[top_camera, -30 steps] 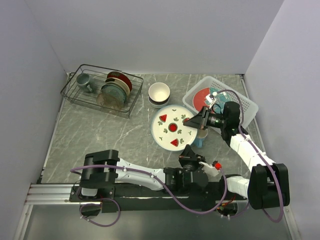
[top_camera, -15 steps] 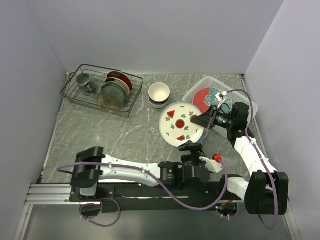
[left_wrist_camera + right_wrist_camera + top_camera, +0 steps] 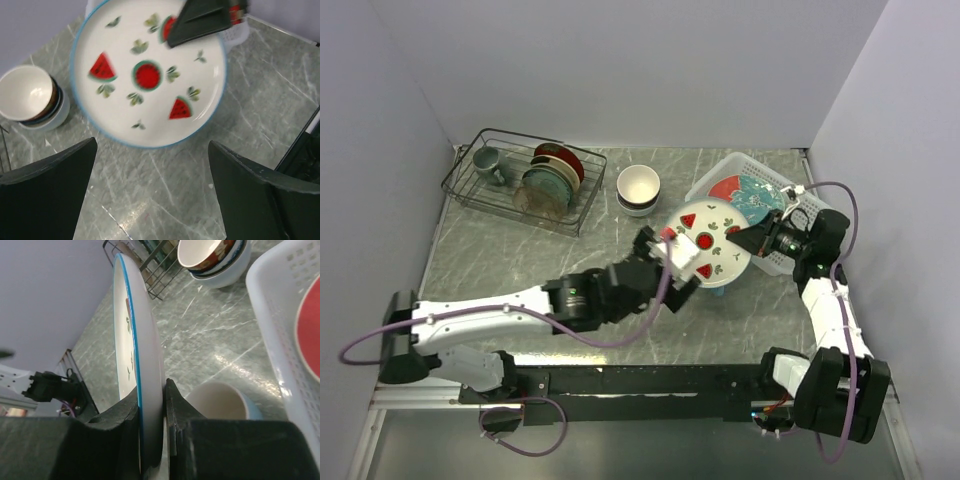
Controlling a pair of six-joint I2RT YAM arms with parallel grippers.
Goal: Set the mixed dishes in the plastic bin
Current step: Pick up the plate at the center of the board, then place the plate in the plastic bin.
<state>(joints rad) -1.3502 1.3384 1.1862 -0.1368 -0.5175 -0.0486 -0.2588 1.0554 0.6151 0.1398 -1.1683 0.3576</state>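
Since a second ago: left arm swung from the near edge to mid-counter. The left gripper [image 3: 152, 148] has sprung wide and holds nothing, just below the watermelon plate [image 3: 708, 243]. The plate has moved right, face up above the light blue mug [image 3: 220, 398], beside the plastic bin [image 3: 752, 160] in the far right corner. Right gripper [image 3: 750, 238] pinches its rim. Advice: lift the rim clear of the lattice wall, then lower flat onto the red plate [image 3: 724, 188].

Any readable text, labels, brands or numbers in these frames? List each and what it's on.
None readable in any view.
The plate carries only watermelon and leaf pictures, no lettering.
The stacked bowls, plastic bin and wire rack show no markings that can be read.
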